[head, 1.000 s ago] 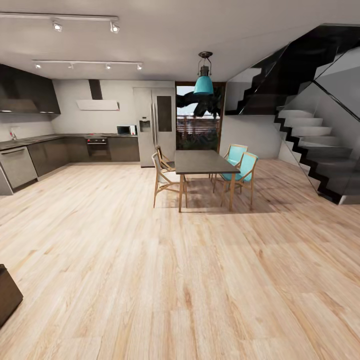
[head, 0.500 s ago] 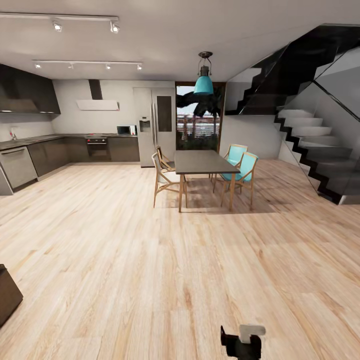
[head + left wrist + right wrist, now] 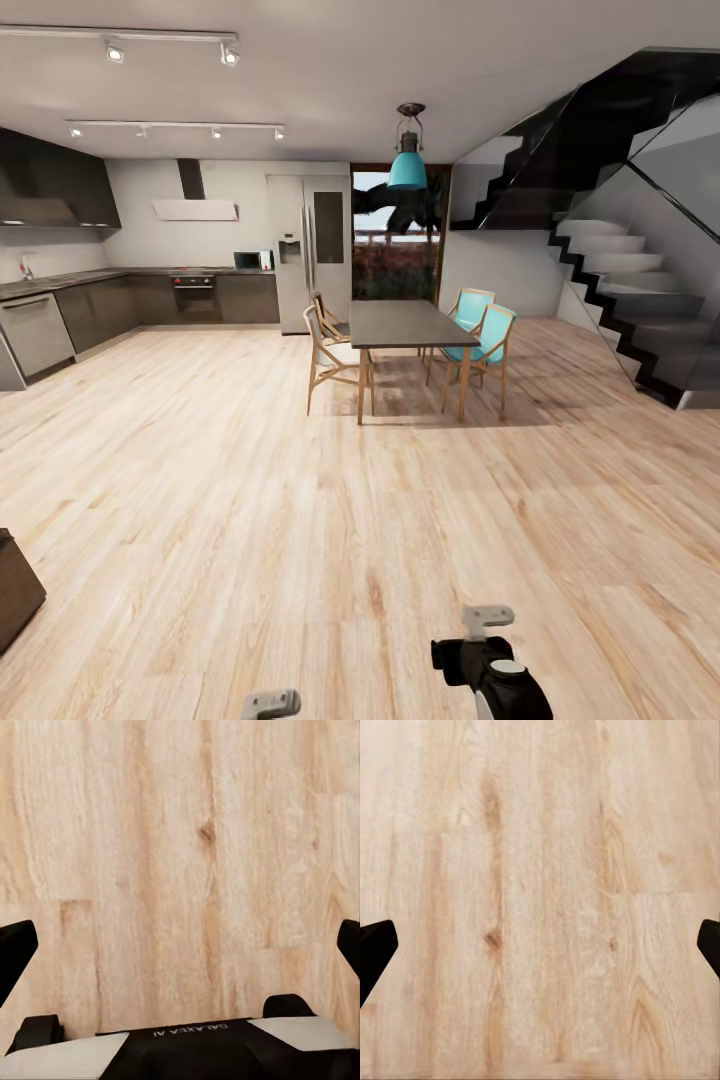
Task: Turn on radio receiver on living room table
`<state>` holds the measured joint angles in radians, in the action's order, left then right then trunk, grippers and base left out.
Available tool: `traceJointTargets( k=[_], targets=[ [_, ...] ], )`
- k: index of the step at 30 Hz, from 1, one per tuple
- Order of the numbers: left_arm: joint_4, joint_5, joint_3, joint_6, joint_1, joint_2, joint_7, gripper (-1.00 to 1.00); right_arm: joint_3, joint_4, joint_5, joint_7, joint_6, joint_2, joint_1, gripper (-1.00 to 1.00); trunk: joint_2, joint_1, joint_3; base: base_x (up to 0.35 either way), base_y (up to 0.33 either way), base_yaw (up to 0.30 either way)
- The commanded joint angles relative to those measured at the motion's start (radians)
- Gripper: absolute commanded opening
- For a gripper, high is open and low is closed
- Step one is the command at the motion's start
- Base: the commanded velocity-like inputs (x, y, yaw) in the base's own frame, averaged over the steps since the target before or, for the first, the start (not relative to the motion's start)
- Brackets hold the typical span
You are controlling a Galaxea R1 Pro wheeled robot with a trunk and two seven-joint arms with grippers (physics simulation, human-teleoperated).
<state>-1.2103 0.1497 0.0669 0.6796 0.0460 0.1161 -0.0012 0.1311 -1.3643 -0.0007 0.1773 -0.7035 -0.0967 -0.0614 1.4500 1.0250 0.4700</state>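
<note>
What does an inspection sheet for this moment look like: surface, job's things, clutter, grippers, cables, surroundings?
Surface: light wood floor, bare planks under both wrist cameras.
Job's things: nothing seen; the room ahead is a kitchen and dining area.
Clutter: a dark box edge on the floor at far left.
Grippers: right arm rises at the head view's lower edge; left gripper and right gripper both open, fingers spread wide over the floor, holding nothing.
Cables: nothing seen.
Surroundings: dark dining table with wooden and turquoise chairs, blue pendant lamp, fridge, dark cabinets, black staircase.
</note>
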Motion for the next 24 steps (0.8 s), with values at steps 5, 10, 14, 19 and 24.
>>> traceJointTargets(
  k=[5,10,14,19,24],
  targets=[
    [-0.022,0.000,0.055,0.030,0.000,-0.006,-0.015,1.00,-0.032,-0.008,0.002,-0.001,-0.011,0.007,0.000,1.00,0.000,0.000,0.000,0.000,0.000,0.000],
    [-0.044,0.000,0.056,0.019,0.000,-0.008,-0.074,1.00,-0.088,-0.009,0.005,-0.004,-0.008,0.009,0.000,1.00,0.000,0.000,0.000,0.000,0.000,0.000],
    [-0.047,-0.004,0.046,-0.020,0.000,-0.009,-0.102,1.00,-0.092,-0.009,0.005,-0.005,-0.006,0.008,0.000,1.00,0.000,0.000,0.000,0.000,0.000,0.000],
    [-0.046,-0.005,0.044,-0.030,0.000,-0.008,-0.107,1.00,-0.091,-0.007,0.002,-0.005,-0.007,0.008,0.000,1.00,0.000,0.000,0.000,0.000,0.000,0.000],
    [-0.041,-0.006,0.042,-0.031,0.000,-0.009,-0.108,1.00,-0.088,-0.004,-0.001,-0.005,-0.008,0.006,0.000,1.00,0.000,0.000,0.000,0.000,0.000,0.000]
  ],
)
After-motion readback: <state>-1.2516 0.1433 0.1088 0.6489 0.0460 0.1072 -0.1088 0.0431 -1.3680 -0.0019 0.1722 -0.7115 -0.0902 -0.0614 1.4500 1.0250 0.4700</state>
